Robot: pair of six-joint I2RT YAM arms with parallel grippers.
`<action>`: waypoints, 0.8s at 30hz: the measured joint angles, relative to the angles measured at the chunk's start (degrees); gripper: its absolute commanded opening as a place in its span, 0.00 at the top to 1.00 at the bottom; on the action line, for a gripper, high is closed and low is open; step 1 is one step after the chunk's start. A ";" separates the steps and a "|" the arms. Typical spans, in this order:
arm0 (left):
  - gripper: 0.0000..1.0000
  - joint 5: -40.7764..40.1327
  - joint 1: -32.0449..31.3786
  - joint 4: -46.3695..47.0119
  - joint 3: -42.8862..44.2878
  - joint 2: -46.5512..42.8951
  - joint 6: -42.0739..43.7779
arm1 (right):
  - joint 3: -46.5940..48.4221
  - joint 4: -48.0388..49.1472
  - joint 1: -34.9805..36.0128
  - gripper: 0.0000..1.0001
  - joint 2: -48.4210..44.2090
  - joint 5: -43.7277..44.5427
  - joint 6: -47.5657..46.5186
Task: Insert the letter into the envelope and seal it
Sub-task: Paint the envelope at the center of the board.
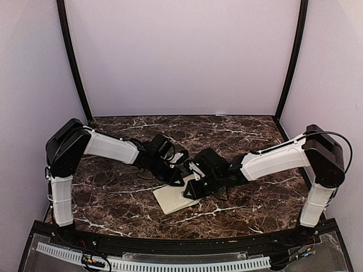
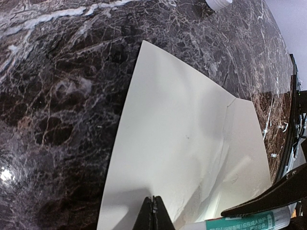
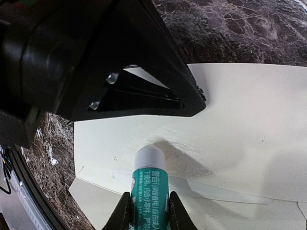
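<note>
**Gluing the flap: sealing step in hand**

Lying flat at the lower centre of the top view, the envelope (image 1: pixel 176 198) rests on the dark marble bench (image 1: pixel 255 130), directly between the two arms. Its flap (image 2: pixel 244 143) is open, folded out past a crease on the right side of the left wrist view. The letter shows in no view. I judge that it is already inside, though the pictures cannot confirm this.

The left claw (image 2: pixel 153 213) is clenched with nothing between its fingers. Its tips sit over the envelope's near edge at the bottom of that frame, apparently pinning the paper. The right claw (image 3: pixel 146 211) is clamped around a green glue stick (image 3: pixel 149 184). The stick's white tip meets the cream paper near the fold line, and the surface around it looks roughened, as if glue has been smeared there.

So insertion appears done and sealing is underway. The next move likely calls for drawing the stick along the rest of the glue line and lifting it clear. The flap then has to be folded over and pressed down, with the envelope held so that it does not slide.
</note>
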 measured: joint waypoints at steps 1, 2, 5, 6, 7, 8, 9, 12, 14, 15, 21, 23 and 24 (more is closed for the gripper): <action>1.00 -0.02 0.00 0.00 0.00 0.00 0.00 | 0.13 -0.07 0.02 0.96 0.09 0.13 0.17; 1.00 0.00 0.00 0.02 0.00 0.00 0.00 | 0.26 -0.26 0.02 0.96 0.15 0.39 0.44; 1.00 0.00 0.00 0.00 0.00 0.00 0.00 | 0.33 -0.42 0.02 0.96 0.15 0.92 1.16; 1.00 0.00 0.00 0.00 0.00 0.00 0.00 | 0.33 -0.44 0.02 0.96 0.15 1.07 1.42; 1.00 0.00 0.00 0.00 0.00 0.00 0.00 | 0.33 -0.44 0.00 0.96 0.15 1.29 1.68; 1.00 0.00 0.00 0.00 0.00 0.00 0.00 | 0.33 -0.46 -0.04 0.96 0.13 1.53 1.90; 1.00 0.00 0.00 0.00 0.00 0.00 0.00 | 0.33 -0.48 -0.17 0.96 0.09 1.73 2.10; 1.00 0.00 0.00 0.02 0.00 0.00 0.00 | 0.22 -0.52 -0.35 0.96 -0.02 2.16 2.56; 1.00 0.00 0.00 0.00 0.00 0.00 0.00 | -0.11 -0.52 -0.66 0.96 -0.28 2.51 2.80; 1.00 -0.02 0.00 0.00 0.00 0.00 0.00 | -0.28 -0.52 -0.87 0.96 -0.44 2.69 2.91; 1.00 0.00 0.00 0.02 0.00 0.00 0.00 | -2.16 -0.57 -3.17 0.96 -2.10 3.98 3.21; 1.00 -0.02 0.00 0.02 0.00 0.00 0.00 | -2.49 -0.61 -3.76 0.96 -2.36 4.31 3.21; 1.00 -0.02 0.00 0.02 0.00 0.00 0.00 | -2.60 -0.61 -4.07 0.96 -2.49 4.42 3.21</action>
